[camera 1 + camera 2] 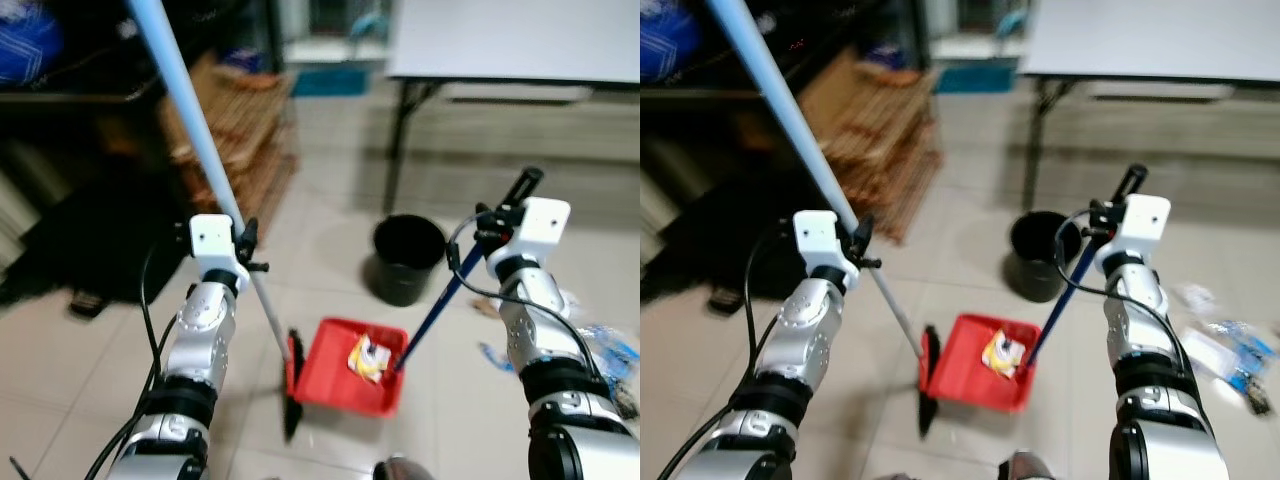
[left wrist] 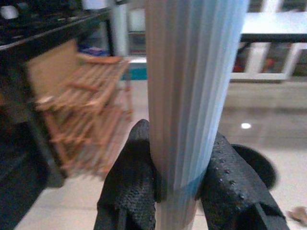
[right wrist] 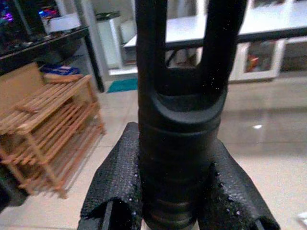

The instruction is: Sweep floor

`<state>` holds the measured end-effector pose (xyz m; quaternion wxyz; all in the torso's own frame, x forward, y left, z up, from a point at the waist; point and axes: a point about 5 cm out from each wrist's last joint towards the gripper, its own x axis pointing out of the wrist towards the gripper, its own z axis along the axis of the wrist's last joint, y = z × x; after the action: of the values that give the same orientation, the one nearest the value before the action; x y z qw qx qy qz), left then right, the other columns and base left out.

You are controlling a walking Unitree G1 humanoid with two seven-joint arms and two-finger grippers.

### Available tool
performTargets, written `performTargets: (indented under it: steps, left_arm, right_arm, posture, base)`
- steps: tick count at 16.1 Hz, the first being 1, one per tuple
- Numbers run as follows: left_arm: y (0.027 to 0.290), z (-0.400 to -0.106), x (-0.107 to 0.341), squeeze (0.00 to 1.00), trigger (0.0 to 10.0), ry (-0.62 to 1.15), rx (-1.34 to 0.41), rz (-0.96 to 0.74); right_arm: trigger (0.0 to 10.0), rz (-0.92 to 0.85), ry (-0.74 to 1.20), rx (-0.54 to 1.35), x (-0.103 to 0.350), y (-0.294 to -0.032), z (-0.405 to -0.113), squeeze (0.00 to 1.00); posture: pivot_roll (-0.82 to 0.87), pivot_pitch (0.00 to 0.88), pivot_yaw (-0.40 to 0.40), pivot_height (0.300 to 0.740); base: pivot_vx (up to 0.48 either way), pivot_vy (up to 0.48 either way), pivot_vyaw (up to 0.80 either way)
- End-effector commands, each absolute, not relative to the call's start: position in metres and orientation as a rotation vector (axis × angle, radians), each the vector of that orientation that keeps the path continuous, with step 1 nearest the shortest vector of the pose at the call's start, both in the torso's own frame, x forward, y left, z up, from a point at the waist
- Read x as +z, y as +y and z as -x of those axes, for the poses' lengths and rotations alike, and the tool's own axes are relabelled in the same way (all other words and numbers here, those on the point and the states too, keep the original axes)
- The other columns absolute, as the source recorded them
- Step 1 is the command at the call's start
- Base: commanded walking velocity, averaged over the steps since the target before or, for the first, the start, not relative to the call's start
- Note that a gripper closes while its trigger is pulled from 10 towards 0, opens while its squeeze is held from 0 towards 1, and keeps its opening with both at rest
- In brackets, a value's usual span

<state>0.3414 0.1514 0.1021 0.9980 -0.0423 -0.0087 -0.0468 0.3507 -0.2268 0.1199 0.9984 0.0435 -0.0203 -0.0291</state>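
Red and flat, the plastic dustpan (image 1: 350, 378) sits on the tiled floor (image 1: 330, 240) with a yellow scrap (image 1: 366, 357) inside, its dark blue handle (image 1: 432, 315) pinched tight by the right gripper (image 3: 172, 191). The left gripper (image 2: 180, 177) is closed on the long light-blue broom pole (image 1: 190, 130), and the black brush (image 1: 293, 385) touches the pan at 9 o'clock. I think scooping is far from done, so only later should the pan tip into the round black bin (image 1: 408, 258) at 12 o'clock.

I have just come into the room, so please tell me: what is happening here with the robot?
The robot is sweeping the floor. Its left tool is shut on the light blue broom handle, and the broom head stands at the edge of the red dustpan. Its right tool is shut on the dustpan handle. A piece of yellow and white litter already lies in the dustpan. A black bin stands just behind.
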Motion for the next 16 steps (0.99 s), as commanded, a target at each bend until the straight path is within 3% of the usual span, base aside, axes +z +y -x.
performTargets:
  steps: [1, 5, 16]
  left_arm:
    - [0.1564, -0.3456, 0.1162, 0.0, 10.0, -0.072, -0.084, 0.099]
    - [0.1582, -0.3446, 0.1158, 0.0, 10.0, -0.071, -0.081, 0.095]
    - [0.1628, -0.3464, 0.1176, 0.0, 10.0, -0.064, -0.08, 0.096]
  right_arm:
    - [10.0, -0.089, -0.103, -0.046, 0.134, -0.2212, -0.3558, 0.0]
    - [10.0, -0.098, -0.104, -0.046, 0.1324, -0.2186, -0.3554, 0.0]
    - [10.0, -0.103, -0.108, -0.054, 0.1308, -0.2163, -0.3552, 0.0]
  posture:
    - [-0.22, 0.047, 0.108, 0.74]
    - [-0.22, 0.049, 0.114, 0.74]
    - [-0.21, 0.045, 0.125, 0.74]
  base:
    - [0.0, 0.0, -0.8]
    - [0.0, 0.0, -0.73]
    - [0.025, 0.0, 0.0]
